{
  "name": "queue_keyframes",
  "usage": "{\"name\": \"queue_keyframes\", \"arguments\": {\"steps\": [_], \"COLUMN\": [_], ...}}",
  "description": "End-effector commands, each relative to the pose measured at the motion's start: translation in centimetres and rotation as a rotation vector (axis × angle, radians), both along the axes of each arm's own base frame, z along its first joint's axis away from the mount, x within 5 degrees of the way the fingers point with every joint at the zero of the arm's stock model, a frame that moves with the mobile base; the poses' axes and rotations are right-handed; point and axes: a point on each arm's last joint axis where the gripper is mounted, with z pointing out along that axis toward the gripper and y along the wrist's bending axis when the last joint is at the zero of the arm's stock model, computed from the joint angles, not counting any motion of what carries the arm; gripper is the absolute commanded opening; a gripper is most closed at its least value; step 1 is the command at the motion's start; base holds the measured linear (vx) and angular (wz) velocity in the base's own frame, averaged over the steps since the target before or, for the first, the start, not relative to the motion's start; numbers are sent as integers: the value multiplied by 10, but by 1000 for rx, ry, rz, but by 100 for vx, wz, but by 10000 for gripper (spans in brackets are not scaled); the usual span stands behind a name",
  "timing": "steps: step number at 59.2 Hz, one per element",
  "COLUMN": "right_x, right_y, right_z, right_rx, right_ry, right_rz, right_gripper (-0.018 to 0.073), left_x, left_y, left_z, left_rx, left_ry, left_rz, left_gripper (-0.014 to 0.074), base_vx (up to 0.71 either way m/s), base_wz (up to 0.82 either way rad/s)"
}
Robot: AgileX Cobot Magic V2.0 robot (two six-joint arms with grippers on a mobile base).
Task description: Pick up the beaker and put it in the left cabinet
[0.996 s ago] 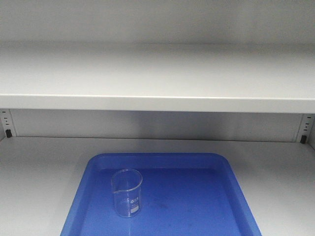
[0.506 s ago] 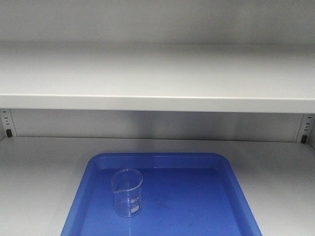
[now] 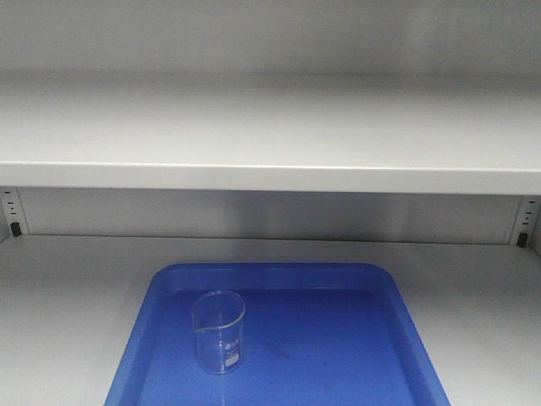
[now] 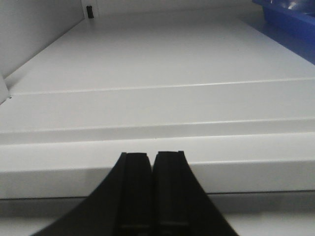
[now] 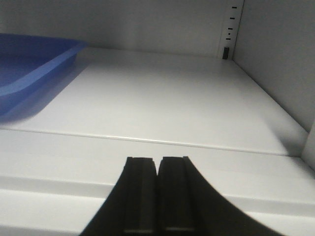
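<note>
Nothing has moved since the earlier frames: the beaker [image 3: 219,331] stands at the same spot on the tray [image 3: 397,321], and the front view is unchanged.

The left gripper [image 4: 152,156] has its two black fingers pressed together with only a thin seam between them, and holds nothing. It sits low at the front edge of the shelf [image 4: 162,64], pointing into the cabinet. The right gripper [image 5: 157,160] is likewise closed on nothing, at the front lip of the same shelf on the other side.

Beyond the left gripper the shelf runs back, plain and white, to the cabinet's side wall and a small black shelf clip [image 4: 90,11] in the far corner; a blue corner of the tray shows at upper right. Beyond the right gripper the shelf reaches the back wall, with a slotted rail and clip [image 5: 226,52] at the right and the tray's edge at the left.

In the front view, the cabinet [image 3: 270,25] has an upper shelf [image 3: 270,135] above the lower one. The blue tray lies flat on the lower shelf, centred. The beaker stands upright in the tray's left part, empty as far as can be seen, spout towards the left.
</note>
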Motion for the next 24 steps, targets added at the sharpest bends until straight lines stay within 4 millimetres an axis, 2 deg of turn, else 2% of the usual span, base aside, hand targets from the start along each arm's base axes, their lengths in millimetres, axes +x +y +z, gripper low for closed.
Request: {"name": "queue_keyframes", "arguments": {"steps": [1, 24], "right_x": [0, 0], "right_y": [0, 0], "right_z": [5, 5], "right_rx": [-10, -10], "right_ry": [-75, -75], "right_rz": [-4, -4], "right_gripper": [-6, -6], "left_x": [0, 0], "left_y": [-1, -1], "left_z": [11, 11], "left_rx": [-13, -13], "left_ry": [-104, -104], "left_rz": [-14, -14], "left_gripper": [4, 4], "base_vx": [0, 0], "base_wz": [0, 0]}}
